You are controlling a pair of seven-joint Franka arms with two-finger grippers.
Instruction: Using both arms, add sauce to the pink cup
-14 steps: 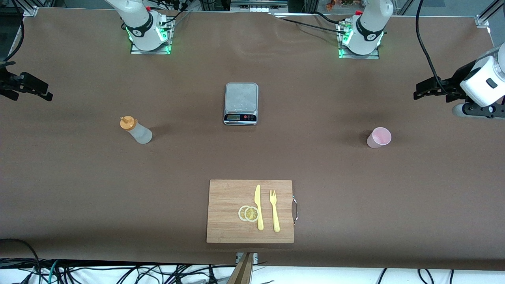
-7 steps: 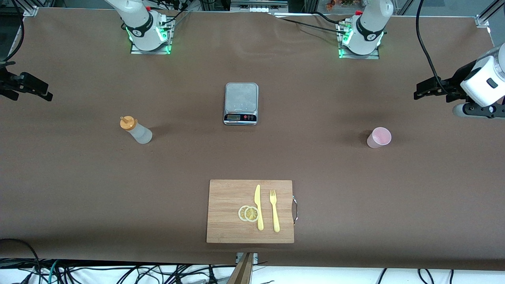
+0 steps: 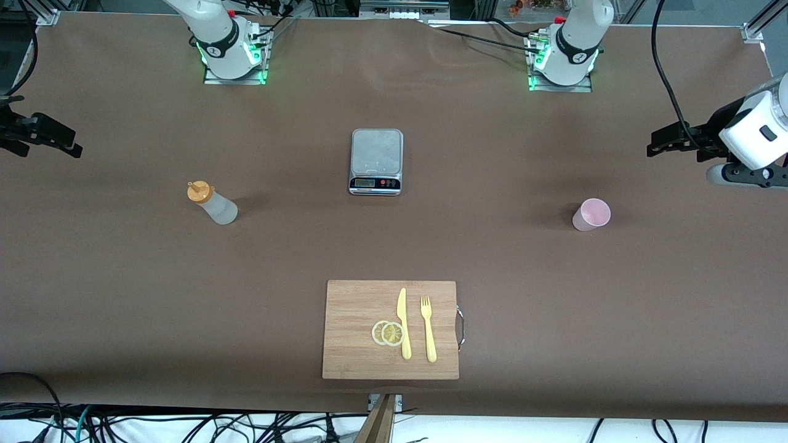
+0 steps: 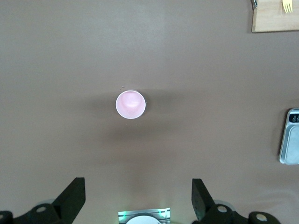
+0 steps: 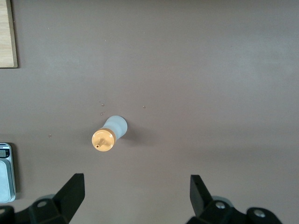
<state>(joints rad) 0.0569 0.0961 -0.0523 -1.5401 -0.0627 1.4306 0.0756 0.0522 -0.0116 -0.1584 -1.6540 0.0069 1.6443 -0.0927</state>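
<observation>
The sauce bottle (image 3: pixel 212 204), whitish with an orange cap, stands upright on the table toward the right arm's end; it also shows in the right wrist view (image 5: pixel 110 134). The pink cup (image 3: pixel 591 215) stands upright and empty toward the left arm's end, and shows in the left wrist view (image 4: pixel 130 104). My right gripper (image 3: pixel 75 143) hangs open and empty high above the table's end, well apart from the bottle; its jaws (image 5: pixel 136 179) stand wide. My left gripper (image 3: pixel 654 143) hangs open and empty over its end of the table, apart from the cup (image 4: pixel 138 183).
A kitchen scale (image 3: pixel 376 161) sits mid-table, farther from the front camera than the bottle and cup. A wooden cutting board (image 3: pixel 354 307) lies near the front edge with a yellow knife (image 3: pixel 403 323), a fork (image 3: pixel 428 328) and two lemon slices (image 3: pixel 388 333).
The left arm's hand has shifted very slightly at its end of the table. The bottle, cup and right arm have not moved.
</observation>
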